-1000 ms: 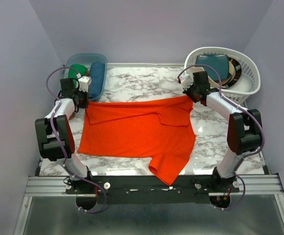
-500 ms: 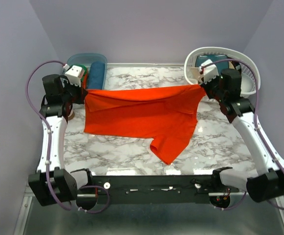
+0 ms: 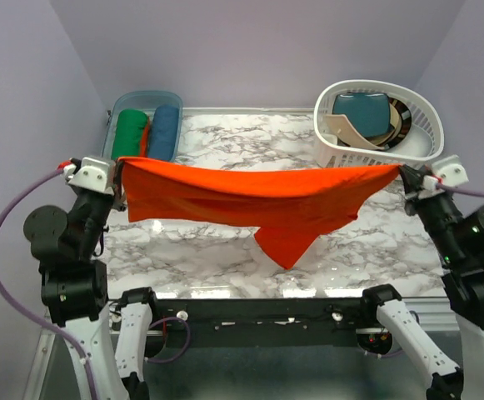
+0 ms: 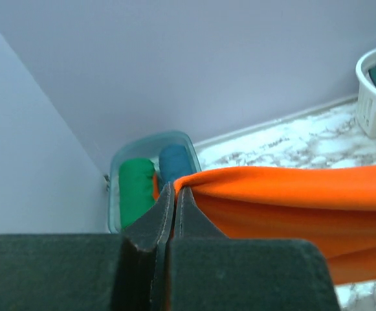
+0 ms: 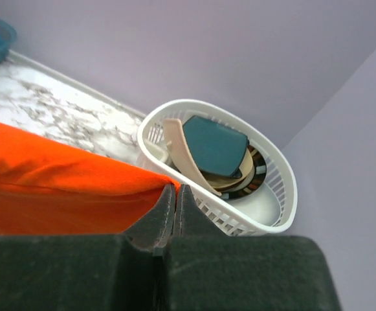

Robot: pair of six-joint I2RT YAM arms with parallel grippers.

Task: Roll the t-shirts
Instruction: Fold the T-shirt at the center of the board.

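An orange-red t-shirt [image 3: 250, 196] hangs stretched in the air above the marble table [image 3: 225, 258], held by its two upper corners. My left gripper [image 3: 122, 169] is shut on its left corner; in the left wrist view the cloth [image 4: 291, 194] runs off to the right from the pinched fingertips [image 4: 176, 189]. My right gripper [image 3: 401, 172] is shut on the right corner, with the cloth [image 5: 58, 181] running left from its fingertips [image 5: 176, 189]. A sleeve droops in a point [image 3: 285, 250] over the table's middle. Rolled green [image 3: 130, 133] and blue [image 3: 165, 131] t-shirts lie in a clear bin.
The clear bin [image 3: 146, 98] stands at the table's back left. A white laundry basket [image 3: 375, 125] at the back right holds teal, beige and patterned items [image 5: 217, 146]. Lavender walls close in on three sides. Both arms stand raised at the table's sides.
Both arms have lifted and pulled outward, raising the orange-red t-shirt off the table until it hangs taut between them. The rolled shirts in the bin came into full view.
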